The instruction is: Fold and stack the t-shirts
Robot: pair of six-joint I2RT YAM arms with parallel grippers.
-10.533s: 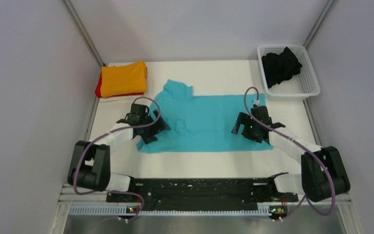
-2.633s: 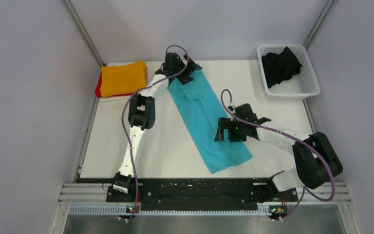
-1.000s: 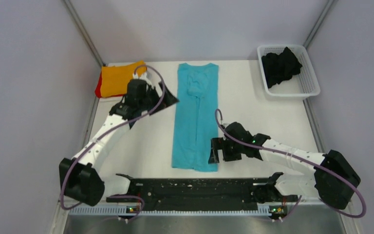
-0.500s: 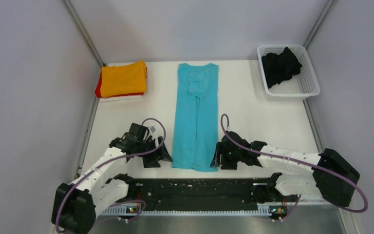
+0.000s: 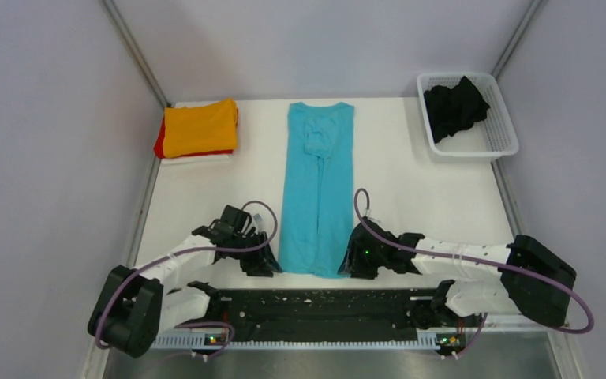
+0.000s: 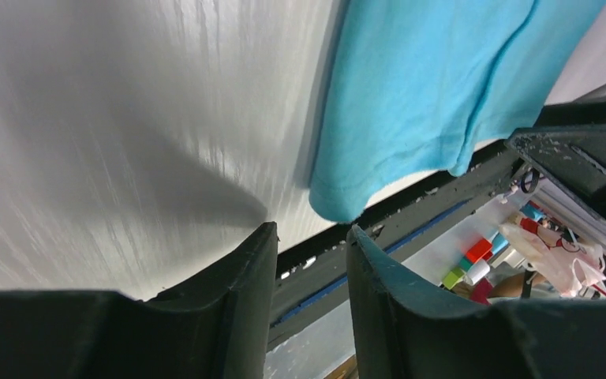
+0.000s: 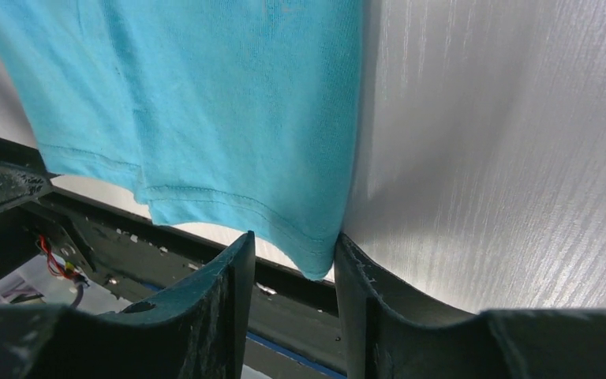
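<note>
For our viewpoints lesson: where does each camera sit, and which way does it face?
Top external: above and behind the bases, looking down on the table; both arms show.
Left wrist: on the left arm, facing the turquoise shirt, its near left corner; left pincer shows.
Right wrist: on the right arm, facing its near right corner; right pincer shows.
All share the turquoise shirt.

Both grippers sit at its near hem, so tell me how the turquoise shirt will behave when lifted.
The turquoise shirt will probably be floppy: it lies flat in a long folded strip. Lifted only at the near corners, its middle would likely sag and the layers may slip apart. It looks thin, so probably light.
</note>
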